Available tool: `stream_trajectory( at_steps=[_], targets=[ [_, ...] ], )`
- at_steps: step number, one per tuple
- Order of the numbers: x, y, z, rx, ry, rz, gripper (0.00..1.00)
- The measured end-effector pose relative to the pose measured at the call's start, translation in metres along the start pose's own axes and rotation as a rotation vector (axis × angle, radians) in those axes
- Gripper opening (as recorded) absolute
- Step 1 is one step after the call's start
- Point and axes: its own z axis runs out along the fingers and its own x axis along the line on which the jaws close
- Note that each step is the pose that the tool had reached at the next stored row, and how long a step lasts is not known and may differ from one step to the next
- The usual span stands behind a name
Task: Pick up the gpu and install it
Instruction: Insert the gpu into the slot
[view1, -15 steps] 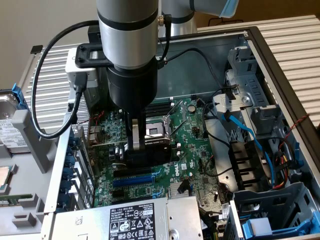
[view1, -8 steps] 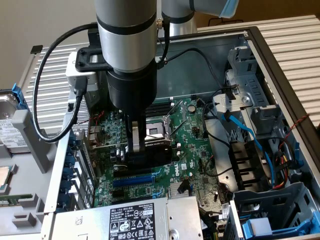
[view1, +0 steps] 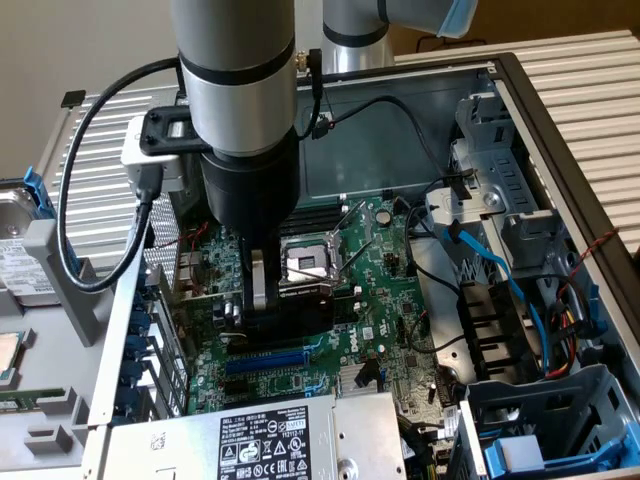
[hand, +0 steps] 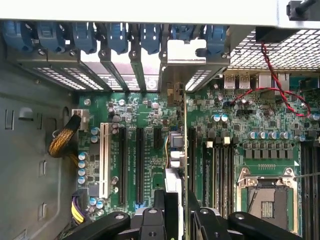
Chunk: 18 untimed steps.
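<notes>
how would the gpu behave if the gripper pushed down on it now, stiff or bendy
Likely stiff: the gpu is a rigid board held edge-on by the gripper. Probably fragile, with small parts. Standing upright over the motherboard, it might tilt if pushed off-centre.

Arm (view1: 235, 60) vertical, wrist pointing straight down. Gripper (view1: 262, 280) low, jaws narrowed to a slim gap, clamped edgewise on the gpu (hand: 176, 150).
</notes>
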Motion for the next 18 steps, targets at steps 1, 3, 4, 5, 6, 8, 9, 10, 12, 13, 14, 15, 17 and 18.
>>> stream_trajectory(
  at_steps=[1, 3, 4, 5, 6, 8, 9, 10, 12, 13, 14, 15, 17, 18],
  targets=[
    [0.000, 0.0011, 0.0016, 0.0006, -0.0001, 0.001, 0.27],
    [-0.001, 0.0023, 0.0053, 0.0011, -0.0001, 0.004, 0.27],
    [-0.001, 0.0027, 0.0072, 0.0015, -0.0002, 0.005, 0.27],
    [-0.001, 0.0030, 0.0090, 0.0017, -0.0002, 0.006, 0.27],
    [-0.001, 0.0033, 0.0106, 0.0022, -0.0003, 0.007, 0.27],
    [-0.001, 0.0033, 0.0118, 0.0026, -0.0002, 0.008, 0.27],
    [-0.001, 0.0033, 0.0118, 0.0026, -0.0002, 0.008, 0.27],
    [-0.001, 0.0034, 0.0119, 0.0027, -0.0002, 0.008, 0.27],
    [-0.001, 0.0038, 0.0122, 0.0027, -0.0002, 0.009, 0.27],
    [-0.001, 0.0040, 0.0127, 0.0028, 0.0001, 0.010, 0.27],
    [-0.001, 0.0040, 0.0130, 0.0028, 0.0017, 0.010, 0.27],
    [-0.001, 0.0041, 0.0132, 0.0028, 0.0043, 0.011, 0.27],
    [-0.001, 0.0041, 0.0135, 0.0029, 0.0105, 0.011, 0.27],
    [-0.001, 0.0041, 0.0136, 0.0030, 0.0133, 0.011, 0.27]
  ],
)
